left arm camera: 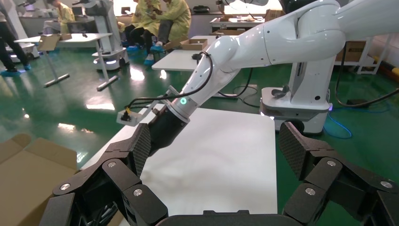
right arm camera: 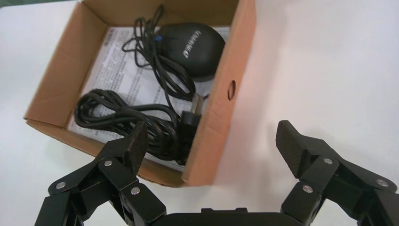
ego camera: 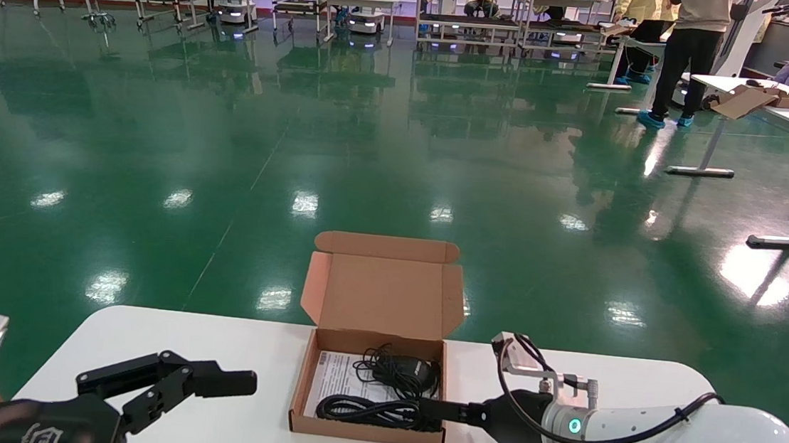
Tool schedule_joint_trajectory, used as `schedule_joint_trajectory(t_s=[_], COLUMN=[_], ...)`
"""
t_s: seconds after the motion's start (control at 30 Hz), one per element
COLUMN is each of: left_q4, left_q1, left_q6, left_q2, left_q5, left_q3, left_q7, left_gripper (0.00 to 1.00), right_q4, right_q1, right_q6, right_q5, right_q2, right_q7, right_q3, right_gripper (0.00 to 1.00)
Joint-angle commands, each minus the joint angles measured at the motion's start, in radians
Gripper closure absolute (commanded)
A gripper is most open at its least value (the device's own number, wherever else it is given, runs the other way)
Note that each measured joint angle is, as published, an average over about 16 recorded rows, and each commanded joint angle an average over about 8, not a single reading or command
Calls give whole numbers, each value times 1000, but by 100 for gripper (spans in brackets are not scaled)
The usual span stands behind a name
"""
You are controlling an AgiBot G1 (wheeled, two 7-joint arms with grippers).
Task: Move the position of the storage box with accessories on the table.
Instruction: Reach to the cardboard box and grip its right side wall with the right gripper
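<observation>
Right hand (right arm camera: 211,141) released, fingers straddling right wall of storage box (right arm camera: 221,101); left hand (left arm camera: 216,150) released

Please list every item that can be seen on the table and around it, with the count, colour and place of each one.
storage box: 1, brown, lid open, at the table's far middle edge
mouse: 1, black, with cord, inside the box
coiled cable: 1, black, in the box, nearer the robot than the mouse
paper sheet: 1, white, printed, under the mouse and cable
table: 1, white, directly before the robot
floor: green, glossy, beyond the table
left end effector: 1, black, open, over the table left of the box
right end effector: 1, black, open, straddling the box's right wall near its front corner
</observation>
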State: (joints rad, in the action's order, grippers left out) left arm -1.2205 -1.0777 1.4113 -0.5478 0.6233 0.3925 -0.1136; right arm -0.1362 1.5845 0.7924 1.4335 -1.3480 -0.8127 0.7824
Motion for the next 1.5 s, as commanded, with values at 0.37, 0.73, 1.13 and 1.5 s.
schedule_joint_trajectory(t_s=[0.37, 0.73, 1.13, 1.5], left_q4=[0, 0, 0, 0], left_q1=[0, 0, 0, 0], left_q6=[0, 0, 0, 0], left_q2=[0, 0, 0, 0], left_q5=[0, 0, 0, 0], left_q3=[0, 0, 0, 0], left_q7=[0, 0, 0, 0], left_gripper=[0, 0, 0, 0], right_q4=[0, 15, 7, 5], right_q1=[-11, -5, 0, 4], right_q6=[-19, -10, 5, 7], right_q5=[-21, -30, -34, -36], right_q2=[2, 3, 0, 0], right_q7=[14, 29, 28, 19], right_q3=[2, 8, 21, 36], right_gripper=[100, 100, 100, 100])
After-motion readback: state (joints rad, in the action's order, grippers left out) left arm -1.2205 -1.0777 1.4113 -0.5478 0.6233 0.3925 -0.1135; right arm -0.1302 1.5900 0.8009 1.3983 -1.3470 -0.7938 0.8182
